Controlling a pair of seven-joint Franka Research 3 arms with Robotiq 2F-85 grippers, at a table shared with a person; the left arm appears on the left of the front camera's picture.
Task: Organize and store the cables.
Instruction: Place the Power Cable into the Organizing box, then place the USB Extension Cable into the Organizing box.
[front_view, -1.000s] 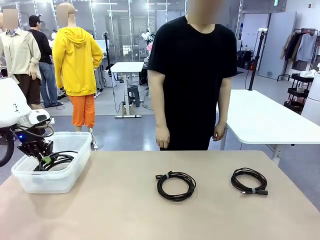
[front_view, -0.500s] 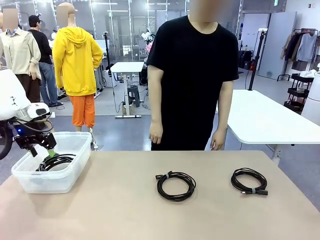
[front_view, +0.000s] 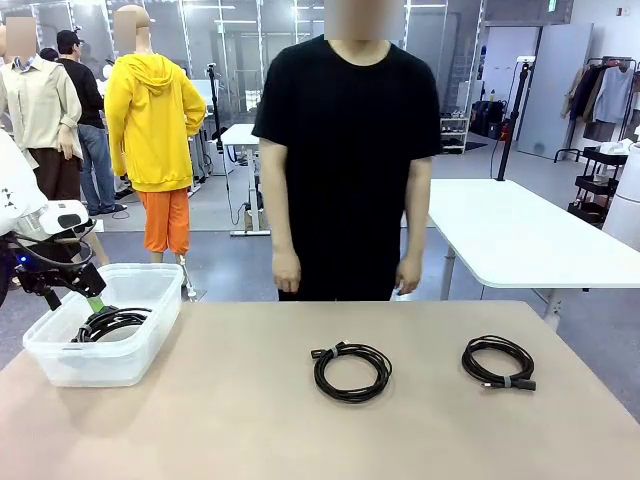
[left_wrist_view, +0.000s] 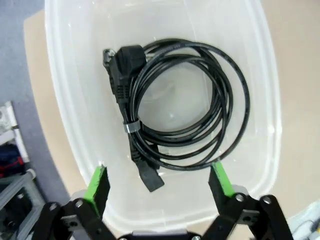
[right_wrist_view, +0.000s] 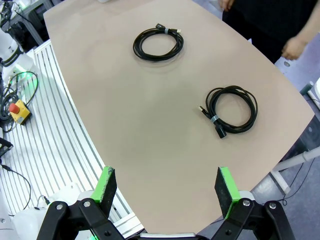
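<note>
A see-through plastic box (front_view: 100, 365) sits on the left end of the tan table (front_view: 250, 430). Inside it, flat on the bottom, lies a thick black cable (left_wrist_view: 230, 100) wound in a ring, with a chunky plug at one end and a small band round the loops. The left pincer (left_wrist_view: 159, 175) hangs right above the box (left_wrist_view: 60, 100) with its two green-tipped fingers spread wide apart, and it holds nothing. From the front you can see this pincer (front_view: 73, 300) just over the near left part of the box, above the thick cable (front_view: 110, 322). Two more black cables lie on the bare table, well apart from each other. The middle cable (front_view: 384, 372) is near the centre of the table, and the right cable (front_view: 500, 383) is off to the right. The right pincer (right_wrist_view: 165, 175) is up high over the table (right_wrist_view: 125, 125), looking down at the right cable (right_wrist_view: 250, 115) and the middle cable (right_wrist_view: 177, 47). Its fingers are wide apart too, with nothing between them. A person (front_view: 350, 150) in a black shirt stands at the far side, arms hanging down.
</note>
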